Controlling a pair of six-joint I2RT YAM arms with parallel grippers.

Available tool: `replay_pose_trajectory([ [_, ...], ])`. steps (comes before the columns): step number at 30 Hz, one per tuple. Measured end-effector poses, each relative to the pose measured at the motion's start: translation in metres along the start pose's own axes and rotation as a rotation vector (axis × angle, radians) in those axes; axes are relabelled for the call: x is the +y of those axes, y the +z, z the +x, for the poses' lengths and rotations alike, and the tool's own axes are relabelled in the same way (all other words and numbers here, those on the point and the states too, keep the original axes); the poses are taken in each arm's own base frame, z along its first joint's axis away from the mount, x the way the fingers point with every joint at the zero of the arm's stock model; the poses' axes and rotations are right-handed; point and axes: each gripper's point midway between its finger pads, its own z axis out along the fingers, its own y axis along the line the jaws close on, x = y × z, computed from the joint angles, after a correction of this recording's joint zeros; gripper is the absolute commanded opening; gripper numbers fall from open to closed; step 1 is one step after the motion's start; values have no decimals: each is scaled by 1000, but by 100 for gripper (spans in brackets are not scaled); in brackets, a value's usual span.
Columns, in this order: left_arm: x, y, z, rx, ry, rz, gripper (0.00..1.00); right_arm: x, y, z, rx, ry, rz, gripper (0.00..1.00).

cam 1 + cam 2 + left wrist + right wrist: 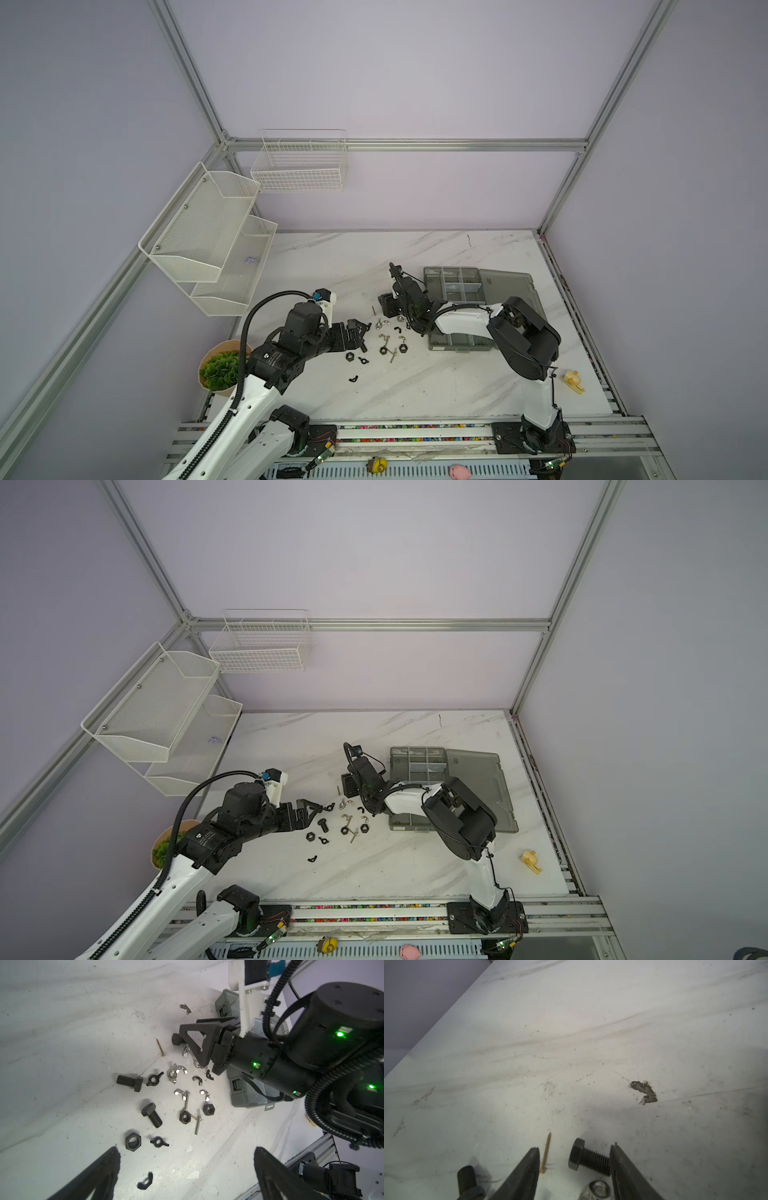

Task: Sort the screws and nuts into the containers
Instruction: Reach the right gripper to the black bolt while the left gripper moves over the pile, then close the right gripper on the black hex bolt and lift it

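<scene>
Between the spread fingers of my right gripper (575,1157) a black hex bolt (588,1160) lies on the table. Its threaded end lies behind one finger in my view, and a brass screw (546,1153) lies beside the other finger. In a top view this gripper (382,306) is low over the table, left of the grey organizer box (460,282), whose lid lies open. More screws and nuts are scattered nearby: black bolts (151,1114), hex nuts (133,1141) and silver wing nuts (176,1072). My left gripper (187,1151) is open and empty above a small black wing nut (145,1183).
White mesh shelves (208,241) and a wire basket (299,170) hang on the left and back walls. A green plant in a paper pot (220,370) sits beside my left arm. A yellow toy (574,380) lies at the right edge. A dark chip (643,1091) marks the tabletop.
</scene>
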Motion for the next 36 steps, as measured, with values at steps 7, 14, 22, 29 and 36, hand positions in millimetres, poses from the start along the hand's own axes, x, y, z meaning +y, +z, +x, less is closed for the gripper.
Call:
replay_pose_trajectory([
  [7, 0, 4, 9, 50, -9, 4, 100, 1, 28, 13, 82, 7, 29, 47],
  [14, -3, -1, 7, 33, -4, 21, 100, -3, 29, 18, 123, 12, 66, 47],
  [22, -4, -2, 6, 27, -2, 26, 100, -5, 26, 19, 166, 27, 90, 49],
  [29, -5, -3, 6, 23, -1, 30, 100, -10, 23, 22, 185, 46, 126, 56],
  [36, -5, -3, 6, 23, -1, 30, 100, -13, 22, 28, 207, 58, 142, 54],
])
